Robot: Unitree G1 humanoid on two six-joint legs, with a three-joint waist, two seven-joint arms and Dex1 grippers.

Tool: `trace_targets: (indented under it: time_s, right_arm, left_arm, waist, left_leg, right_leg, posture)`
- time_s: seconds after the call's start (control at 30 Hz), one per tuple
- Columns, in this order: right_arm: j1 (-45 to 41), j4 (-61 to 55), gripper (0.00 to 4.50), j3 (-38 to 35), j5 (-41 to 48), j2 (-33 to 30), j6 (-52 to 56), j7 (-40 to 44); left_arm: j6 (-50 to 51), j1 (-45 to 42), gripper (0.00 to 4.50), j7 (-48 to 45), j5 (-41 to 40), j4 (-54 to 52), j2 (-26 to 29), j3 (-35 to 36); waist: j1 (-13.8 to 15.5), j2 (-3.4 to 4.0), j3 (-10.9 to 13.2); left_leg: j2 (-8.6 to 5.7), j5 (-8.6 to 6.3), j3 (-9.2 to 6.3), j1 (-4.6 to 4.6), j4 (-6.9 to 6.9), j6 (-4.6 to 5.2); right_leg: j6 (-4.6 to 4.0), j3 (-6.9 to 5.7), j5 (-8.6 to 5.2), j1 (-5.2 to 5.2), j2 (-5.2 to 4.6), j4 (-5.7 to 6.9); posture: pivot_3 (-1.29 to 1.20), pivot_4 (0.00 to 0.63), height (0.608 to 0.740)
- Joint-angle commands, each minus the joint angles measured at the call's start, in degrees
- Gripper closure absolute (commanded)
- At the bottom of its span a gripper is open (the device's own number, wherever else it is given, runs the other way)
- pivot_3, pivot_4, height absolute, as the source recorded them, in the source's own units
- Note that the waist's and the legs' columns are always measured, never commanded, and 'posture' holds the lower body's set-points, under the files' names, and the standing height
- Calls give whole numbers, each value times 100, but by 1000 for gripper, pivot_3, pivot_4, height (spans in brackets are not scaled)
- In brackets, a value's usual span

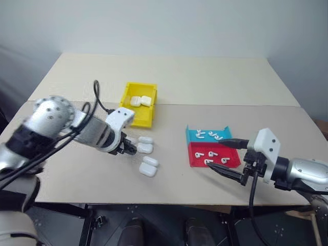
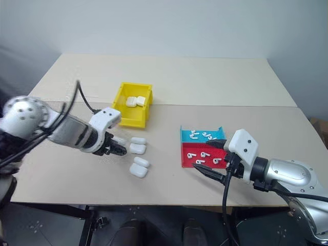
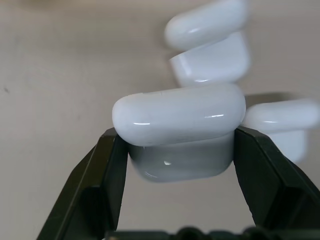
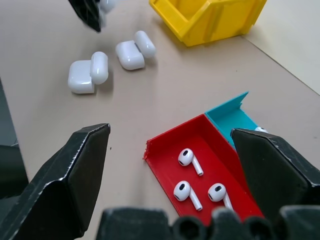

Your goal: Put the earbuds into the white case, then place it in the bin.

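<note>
The left gripper (image 3: 175, 165) is clamped on an open white case (image 3: 180, 127), held just above the table (image 1: 205, 82) near three more open cases (image 1: 147, 159) lying beside it. The right gripper (image 4: 175, 165) stands spread wide and holds nothing, poised at the near right edge of a red tray (image 4: 165, 145) with loose earbuds (image 4: 189, 161) inside. Touching its far side, a blue tray (image 1: 193, 135) holds more earbuds. Farther left, the yellow bin (image 1: 134, 89) contains two closed cases (image 1: 140, 101).
</note>
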Motion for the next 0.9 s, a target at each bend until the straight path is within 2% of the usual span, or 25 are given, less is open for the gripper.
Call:
trace_targets:
  time_s: [0.03, 0.1, 0.13, 0.2, 0.3, 0.4, 0.53, 0.63, 0.8, 0.9]
  right_arm:
    - [-266, 118, 0, -317, 127, -178, -142, 208]
    - [-385, 297, 0, -401, 165, -264, -137, 343]
    - [-451, 388, 0, -437, 157, -350, -139, 442]
    - [-511, 514, 0, -485, 131, -450, -163, 590]
    - [-636, 736, 0, -544, 122, -728, -167, 933]
    - [-886, 963, 0, -392, 47, -1052, -107, 1196]
    - [-1276, 1277, 0, -72, -18, -1480, -19, 1617]
    - [-1725, 1524, 0, 347, -69, -1797, 270, 1834]
    - [-2380, 1758, 0, 1241, -477, -2171, 680, 2030]
    - [-2613, 1854, 642, 1667, -799, -2225, 699, 2098]
  left_arm:
    - [-533, 598, 1643, -1242, 445, -1086, 253, 1406]
    - [-986, 1165, 1643, -1983, 1223, -1648, 175, 2073]
    - [-1537, 1623, 1643, -2562, 1972, -1988, 52, 2397]
    - [-2237, 2205, 1643, -3345, 2971, -2387, -133, 2738]
    - [-3712, 2749, 1643, -5535, 4542, -2371, -347, 2643]
    - [-4765, 2778, 1643, -7355, 5385, -1772, -696, 2441]
    - [-5992, 2446, 1643, -9044, 6081, -853, -1488, 2282]
    - [-6675, 2265, 1643, -9739, 6339, -273, -2218, 2313]
    - [-6870, 2140, 1643, -10533, 6549, -120, -2682, 2156]
    - [-6854, 2243, 1643, -10671, 6627, -298, -2874, 2079]
  waist:
    - [6, 1, 0]
    - [26, 2, 0]
    - [44, 2, 0]
    - [71, 6, -2]
    - [100, 3, 0]
    - [95, 4, -1]
    - [99, 5, -1]
    - [65, 6, -2]
    - [34, 8, -2]
    - [35, 9, -2]
  left_leg:
    - [0, 0, 0, 0, 0, 0]
    - [-1, 0, 3, 12, -1, 0]
    - [0, 0, 2, 18, -1, 0]
    - [-1, 0, 7, 26, -7, -1]
    - [1, 0, 3, 17, -10, -1]
    - [0, 0, 4, -1, -7, -1]
    - [0, -1, 2, -10, 0, 2]
    - [0, -4, 3, -13, 5, 8]
    - [3, -6, 0, -21, 8, 13]
    - [4, -7, 0, -22, 7, 13]
  right_leg:
    - [0, -1, 0, 1, 0, 0]
    - [0, 0, -1, 15, -1, -3]
    - [0, -1, -1, 21, 0, -5]
    - [-1, -1, -1, 30, -1, -12]
    - [-5, -8, 1, 29, 3, -26]
    - [-3, -6, 6, 24, 3, -46]
    - [0, -8, 8, 20, 4, -48]
    - [4, -3, 10, 20, 4, -49]
    - [8, -2, 12, 11, 7, -47]
    - [9, -3, 12, 10, 7, -46]
  posture:
    - [0, 150, 740]
    - [0, 150, 740]
    - [0, 150, 740]
    - [0, 150, 740]
    - [0, 150, 740]
    - [0, 150, 740]
    - [0, 150, 740]
    - [0, 150, 740]
    - [0, 150, 740]
    - [0, 150, 740]
